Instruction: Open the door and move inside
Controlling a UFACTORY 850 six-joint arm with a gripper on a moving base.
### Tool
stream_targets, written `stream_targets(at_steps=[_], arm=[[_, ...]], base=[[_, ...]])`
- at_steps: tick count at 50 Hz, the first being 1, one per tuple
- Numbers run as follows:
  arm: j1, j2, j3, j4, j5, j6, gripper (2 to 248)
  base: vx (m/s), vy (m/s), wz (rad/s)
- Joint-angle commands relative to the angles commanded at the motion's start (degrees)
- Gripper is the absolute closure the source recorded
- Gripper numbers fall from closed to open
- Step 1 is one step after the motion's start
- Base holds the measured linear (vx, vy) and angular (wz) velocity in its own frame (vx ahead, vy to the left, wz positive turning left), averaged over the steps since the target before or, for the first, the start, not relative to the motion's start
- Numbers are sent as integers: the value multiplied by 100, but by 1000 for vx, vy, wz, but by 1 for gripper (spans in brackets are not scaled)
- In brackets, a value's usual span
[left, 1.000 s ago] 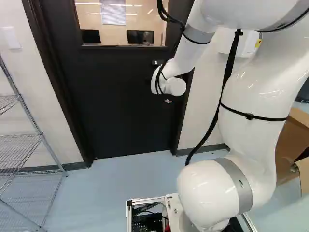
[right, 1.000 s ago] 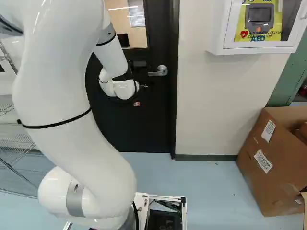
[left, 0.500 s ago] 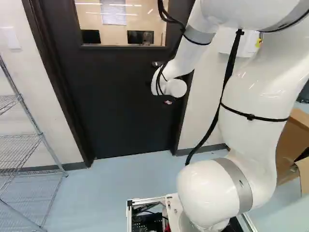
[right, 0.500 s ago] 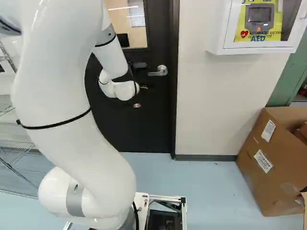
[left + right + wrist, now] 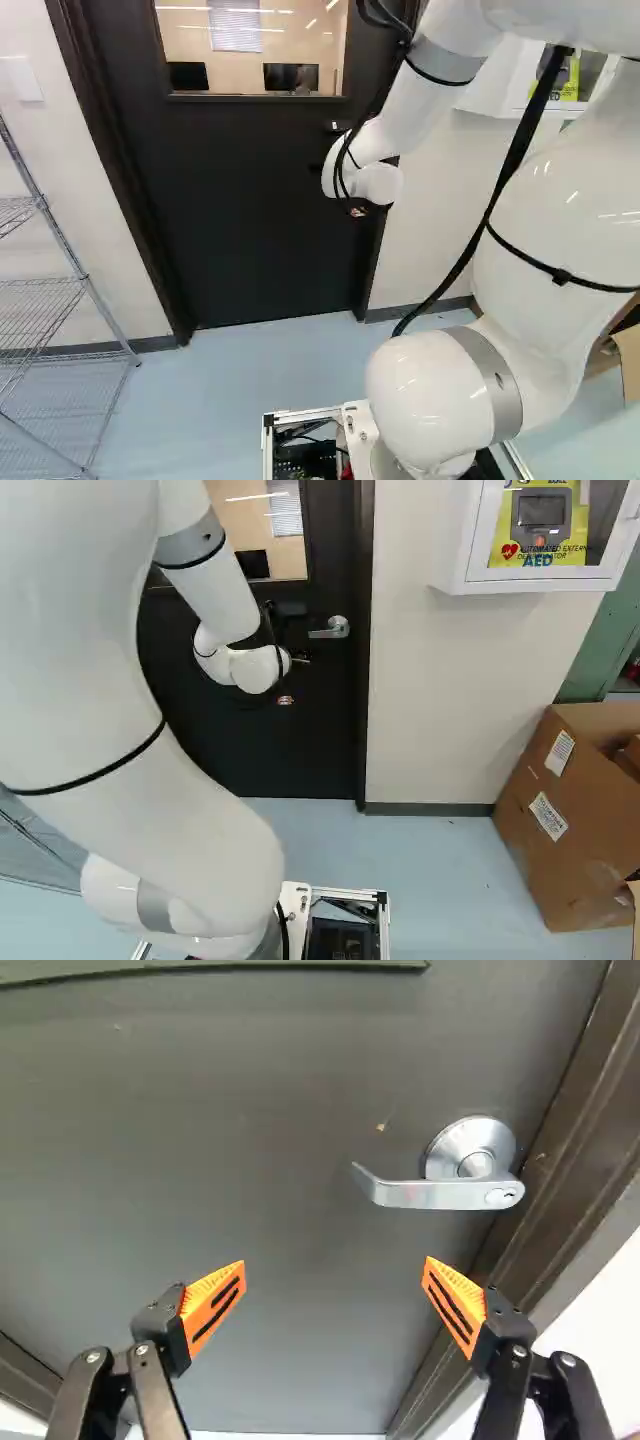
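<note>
I face the shut door (image 5: 240,220), jaws spread wide, grasping nothing.
The handle (image 5: 335,628) sits ahead of my gripper (image 5: 286,699), upper middle of the right base view.

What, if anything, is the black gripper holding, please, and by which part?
Nothing: the gripper has open jaws, with the curved silver metal lever ahead.

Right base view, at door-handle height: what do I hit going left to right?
Arm → door handle → door frame → pale wall → green frame. Left out: the door, since it runs behind the arm.
</note>
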Motion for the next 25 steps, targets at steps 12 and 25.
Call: stream_targets(at_steps=[12,25], arm=[[-14,181,21,0,0,0,3],[-15,322,-13,0,0,0,3]], base=[[0,0,0],[0,0,0]])
